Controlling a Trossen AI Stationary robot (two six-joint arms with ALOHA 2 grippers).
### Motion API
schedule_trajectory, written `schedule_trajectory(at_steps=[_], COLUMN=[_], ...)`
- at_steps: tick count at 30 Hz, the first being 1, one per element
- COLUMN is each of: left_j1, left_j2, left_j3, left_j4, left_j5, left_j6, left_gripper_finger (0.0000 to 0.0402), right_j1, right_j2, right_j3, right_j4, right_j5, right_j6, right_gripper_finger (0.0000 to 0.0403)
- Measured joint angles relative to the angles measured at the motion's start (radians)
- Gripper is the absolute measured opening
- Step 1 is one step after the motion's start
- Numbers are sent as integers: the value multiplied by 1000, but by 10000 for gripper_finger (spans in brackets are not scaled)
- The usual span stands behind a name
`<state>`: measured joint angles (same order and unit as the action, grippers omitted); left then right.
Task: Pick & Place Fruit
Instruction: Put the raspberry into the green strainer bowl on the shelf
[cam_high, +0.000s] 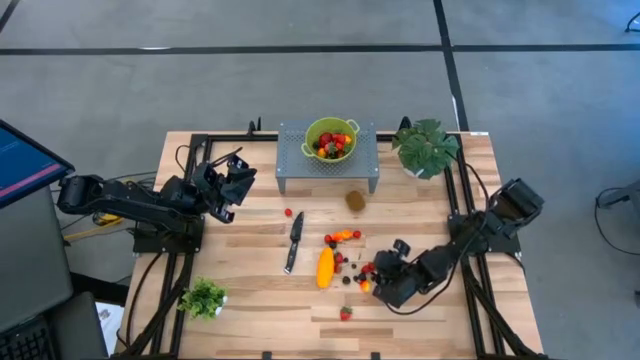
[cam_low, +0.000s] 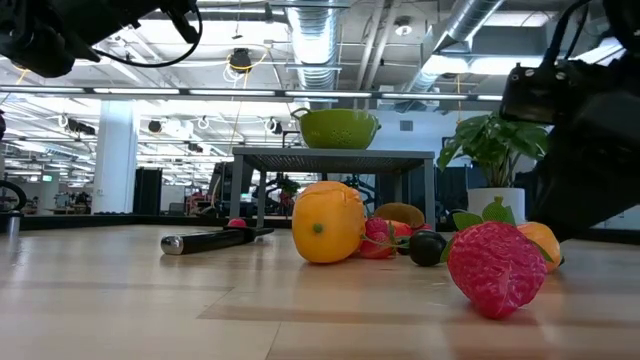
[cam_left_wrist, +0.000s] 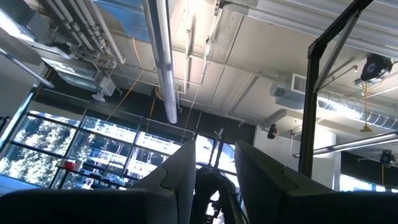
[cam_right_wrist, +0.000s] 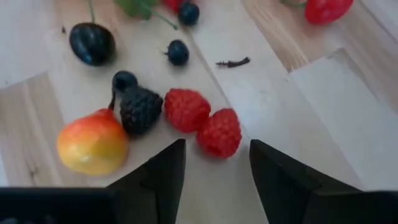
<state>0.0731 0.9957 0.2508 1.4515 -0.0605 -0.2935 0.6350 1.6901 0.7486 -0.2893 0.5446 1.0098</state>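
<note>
Red raspberries (cam_right_wrist: 219, 132) just ahead of right claw (cam_right_wrist: 216, 163), untouched.

— We lose part of the strawberry (cam_right_wrist: 326, 9) past the right wrist picture's edge.
— And overhead, the colander's (cam_high: 331, 138) fruit is too small for us to sort.

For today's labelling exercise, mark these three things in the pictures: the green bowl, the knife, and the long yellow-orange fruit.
green bowl (cam_high: 345, 147): high view, on its rim.
knife (cam_high: 296, 229): high view, on its black handle.
long yellow-orange fruit (cam_high: 325, 267): high view, on its middle.
</note>
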Motion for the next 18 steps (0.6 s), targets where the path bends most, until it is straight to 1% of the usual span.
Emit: schedule_trajectory(at_steps=[7,13,18], left_j1=[0,0,0], left_j2=[0,0,0], left_j3=[0,0,0], left_j4=[0,0,0], left_j5=[0,1,1], left_j6=[0,0,0], left_gripper_finger=[106,106,106], right_j1=[-34,-39,-39], right_j2=[0,0,0], right_j3=[0,0,0], right_j4=[71,67,66], right_j5=[-7,-47,-50], right_j6=[-89,-93,-93], right_gripper_finger=[162,147,132])
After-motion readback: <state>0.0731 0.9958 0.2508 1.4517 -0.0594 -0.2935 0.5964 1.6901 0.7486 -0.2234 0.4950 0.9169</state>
